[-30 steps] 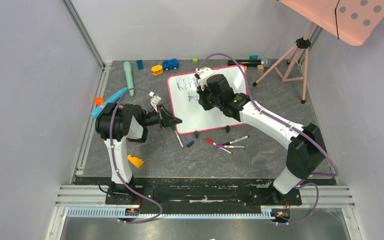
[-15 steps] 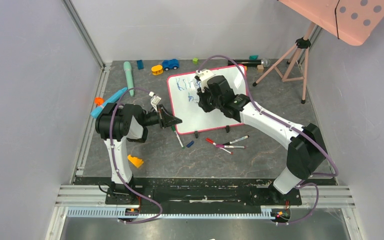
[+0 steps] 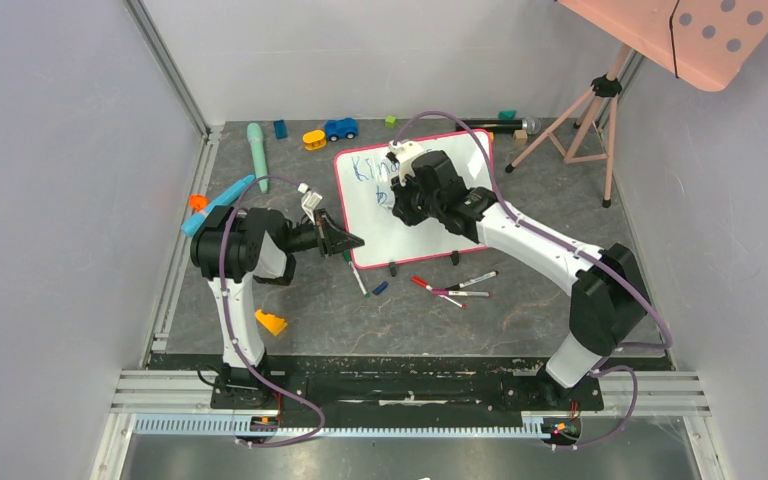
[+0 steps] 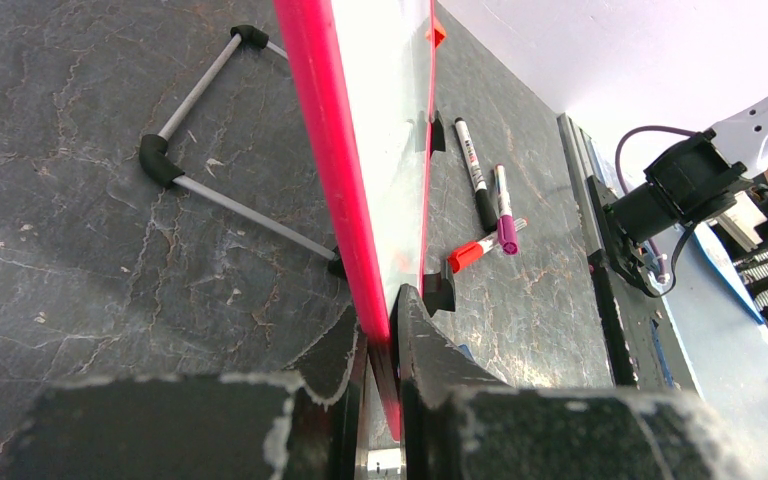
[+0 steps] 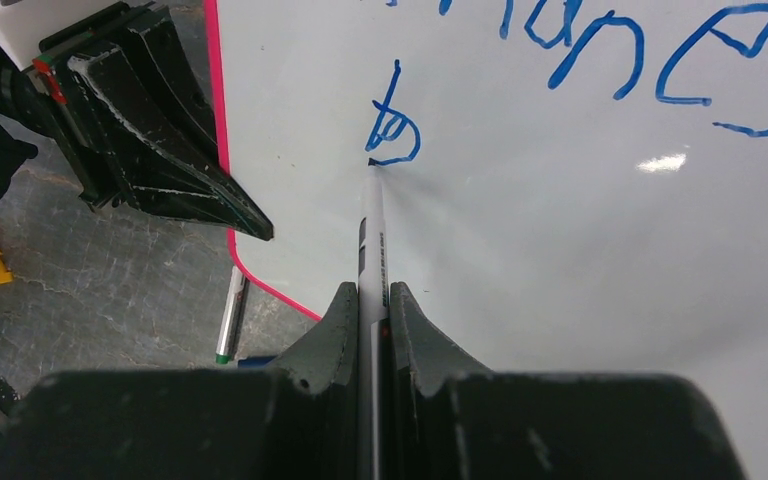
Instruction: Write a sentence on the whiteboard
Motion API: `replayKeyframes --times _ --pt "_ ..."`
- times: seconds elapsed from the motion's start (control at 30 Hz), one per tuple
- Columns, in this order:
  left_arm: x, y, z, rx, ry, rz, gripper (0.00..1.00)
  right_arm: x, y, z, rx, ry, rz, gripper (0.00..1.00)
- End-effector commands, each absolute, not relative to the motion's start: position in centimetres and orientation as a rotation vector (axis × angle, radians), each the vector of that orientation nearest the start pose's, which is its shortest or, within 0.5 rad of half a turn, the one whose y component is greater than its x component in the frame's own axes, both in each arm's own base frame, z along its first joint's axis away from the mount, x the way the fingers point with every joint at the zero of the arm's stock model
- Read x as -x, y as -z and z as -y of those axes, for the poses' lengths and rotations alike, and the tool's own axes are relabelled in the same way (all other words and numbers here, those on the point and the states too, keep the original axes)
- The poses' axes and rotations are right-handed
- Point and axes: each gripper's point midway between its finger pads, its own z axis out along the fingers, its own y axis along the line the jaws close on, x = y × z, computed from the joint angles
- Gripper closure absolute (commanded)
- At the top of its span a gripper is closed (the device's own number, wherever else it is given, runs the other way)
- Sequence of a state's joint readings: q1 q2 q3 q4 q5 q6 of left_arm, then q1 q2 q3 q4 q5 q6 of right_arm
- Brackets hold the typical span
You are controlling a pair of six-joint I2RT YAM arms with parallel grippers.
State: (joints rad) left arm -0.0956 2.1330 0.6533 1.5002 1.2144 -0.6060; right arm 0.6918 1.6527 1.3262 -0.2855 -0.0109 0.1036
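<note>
Now whiteboard (image 3: 400, 235) sits centre of top view; left gripper (image 4: 385, 310) clamped on its pink left edge; right gripper (image 5: 372, 300) pinching marker (image 5: 372, 230), tip touching board under blue "b"; sentence (image 3: 368, 167) barely into second line; risk: hard press shifts board, slips clamp, skews stroke

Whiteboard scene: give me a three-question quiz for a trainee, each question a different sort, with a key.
1. True or false: the left gripper is clamped on the whiteboard at its edge.
2. What does the right gripper hold? A) an eraser B) a marker C) nothing
3. Fill the gap: the writing on the whiteboard is ___ in colour.

Key: 1 true; 2 B; 3 blue.
</note>
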Motion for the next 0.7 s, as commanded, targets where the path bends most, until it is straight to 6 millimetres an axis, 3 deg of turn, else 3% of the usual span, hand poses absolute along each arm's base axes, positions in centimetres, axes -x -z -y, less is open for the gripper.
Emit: replayKeyframes --times 0.0,0.2,0.37,0.67 --pt "-34.9 -5.9 19.9 -0.726 1.282 -1.550 0.97 -37.7 -20.2 -31.6 0.619 -0.468 -2.045 1.00" --pt "-34.9 -5.9 19.9 -0.724 1.282 -1.551 0.97 -36.7 -22.2 -32.3 0.658 -0.559 -1.999 1.00" --pt "-35.0 -5.8 19.9 -0.720 1.280 -1.553 0.97 -36.5 -23.4 -31.2 0.640 -0.556 -1.977 1.00" --pt "-35.0 -5.8 19.9 -0.720 1.280 -1.553 0.97 -37.3 -22.9 -28.4 0.566 -0.473 -2.010 1.00"
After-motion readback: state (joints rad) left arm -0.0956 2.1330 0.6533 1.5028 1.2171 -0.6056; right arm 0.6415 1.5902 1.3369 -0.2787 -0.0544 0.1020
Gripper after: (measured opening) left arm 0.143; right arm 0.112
